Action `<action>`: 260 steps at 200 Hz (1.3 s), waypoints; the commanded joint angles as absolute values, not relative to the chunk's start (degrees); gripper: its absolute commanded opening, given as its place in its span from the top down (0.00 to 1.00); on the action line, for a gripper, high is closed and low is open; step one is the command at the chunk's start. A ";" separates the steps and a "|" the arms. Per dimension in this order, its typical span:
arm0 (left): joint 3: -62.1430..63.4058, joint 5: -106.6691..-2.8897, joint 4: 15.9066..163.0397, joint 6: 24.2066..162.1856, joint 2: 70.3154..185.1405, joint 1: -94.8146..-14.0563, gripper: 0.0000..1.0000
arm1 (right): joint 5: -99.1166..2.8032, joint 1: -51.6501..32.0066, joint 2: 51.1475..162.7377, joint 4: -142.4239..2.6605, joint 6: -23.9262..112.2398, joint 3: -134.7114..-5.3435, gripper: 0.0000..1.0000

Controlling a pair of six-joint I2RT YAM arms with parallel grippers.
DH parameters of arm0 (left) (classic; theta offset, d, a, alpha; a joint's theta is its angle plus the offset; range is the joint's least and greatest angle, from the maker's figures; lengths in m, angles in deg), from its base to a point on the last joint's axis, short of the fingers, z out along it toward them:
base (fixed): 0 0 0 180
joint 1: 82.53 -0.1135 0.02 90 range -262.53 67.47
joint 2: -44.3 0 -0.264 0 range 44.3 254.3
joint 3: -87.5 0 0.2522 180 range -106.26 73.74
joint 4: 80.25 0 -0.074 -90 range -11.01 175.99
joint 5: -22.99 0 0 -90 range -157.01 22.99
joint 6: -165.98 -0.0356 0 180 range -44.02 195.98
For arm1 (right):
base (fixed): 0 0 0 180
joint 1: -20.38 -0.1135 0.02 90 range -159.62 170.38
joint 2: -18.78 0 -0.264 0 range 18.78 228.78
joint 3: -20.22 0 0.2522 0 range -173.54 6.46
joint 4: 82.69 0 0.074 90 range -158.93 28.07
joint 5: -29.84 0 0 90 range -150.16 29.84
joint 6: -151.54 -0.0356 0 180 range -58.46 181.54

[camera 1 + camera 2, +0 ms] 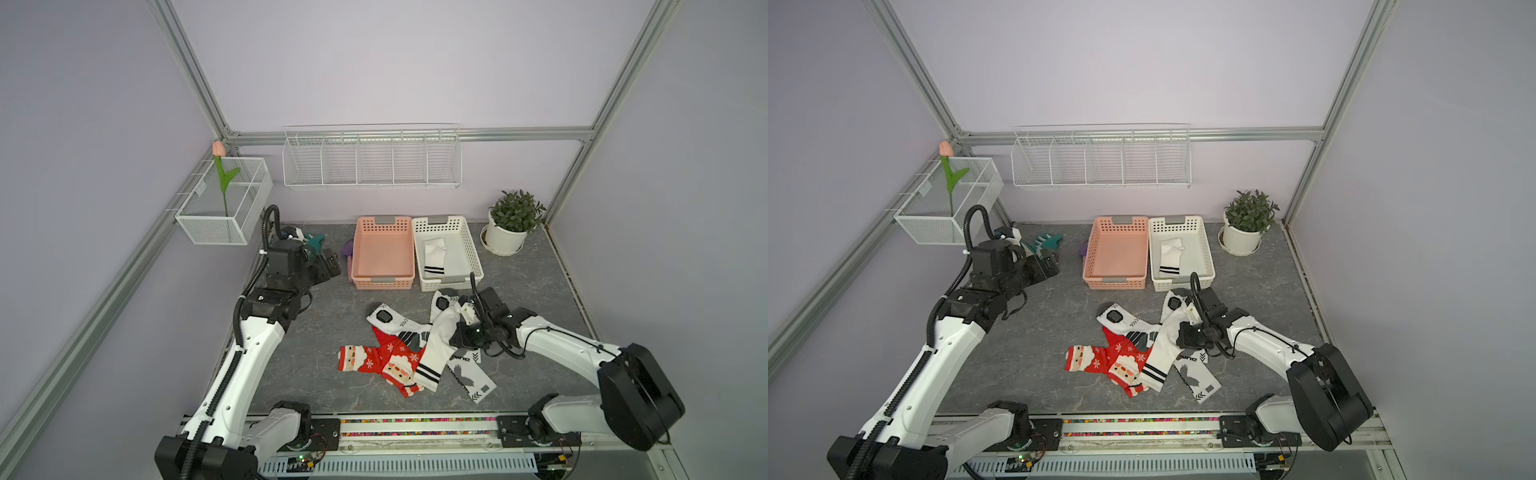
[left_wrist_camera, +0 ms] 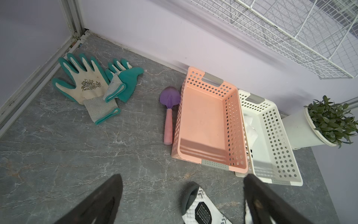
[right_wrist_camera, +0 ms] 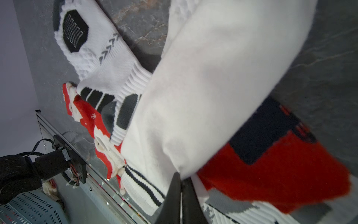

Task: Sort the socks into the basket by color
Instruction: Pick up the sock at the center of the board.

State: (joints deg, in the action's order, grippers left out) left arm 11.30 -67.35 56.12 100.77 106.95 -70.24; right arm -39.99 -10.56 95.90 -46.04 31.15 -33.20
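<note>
grey marbled worktop (image 1: 316,332), walled on three sides. white wire rack (image 1: 372,160) hangs on the back wall. white mesh wall bin (image 1: 216,232) on the left wall holds a pink felt tulip (image 1: 219,148).

back of worktop: pink perforated plastic basket (image 1: 382,283) and white perforated plastic basket (image 1: 472,249) stand side by side, touching. folded white sock with black stripes (image 1: 435,257) lies in the white one. potted green plant (image 1: 515,212) stands near it, toward the right corner.

loose socks (image 1: 405,345) are piled mid-worktop, in front of the baskets. long white sock with black cuff stripes (image 1: 434,353) is draped over red santa socks (image 1: 374,360) and white printed socks (image 1: 388,318), partly covering both.

teal-and-cream work gloves (image 2: 87,85) lie in the back left corner. purple-bladed, pink-handled toy trowel (image 2: 169,112) lies just beside the pink basket.

left arm (image 1: 253,345): reaches toward back left, elbow raised. left claw (image 2: 183,177) is spread wide over the worktop. grey toe of a printed sock shows between its fingers in the left wrist view, apart from them.

right arm (image 1: 552,336): forearm low, coming in from the right. right claw (image 3: 182,179) is pressed together, pinching a fold of the long white sock at its side edge, about midway along.
</note>
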 commanded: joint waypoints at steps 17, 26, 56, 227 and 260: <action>11.95 -67.21 56.57 101.52 106.72 -70.05 0.00 | -37.95 -11.42 91.62 -41.42 32.00 -36.66 0.93; 11.95 -67.18 56.56 101.55 106.81 -70.05 0.00 | -37.77 -11.50 90.84 -40.70 31.92 -37.23 0.93; 11.95 -66.77 56.72 101.70 107.15 -70.05 0.00 | -37.31 -11.60 88.71 -38.40 32.08 -39.63 0.93; 11.95 -66.19 56.72 101.75 107.51 -70.03 0.00 | -37.54 -11.58 89.07 -30.40 36.08 -53.24 0.93; 11.95 -65.41 56.59 101.64 107.82 -69.92 0.00 | -38.17 -11.55 90.27 -29.21 37.09 -56.46 0.93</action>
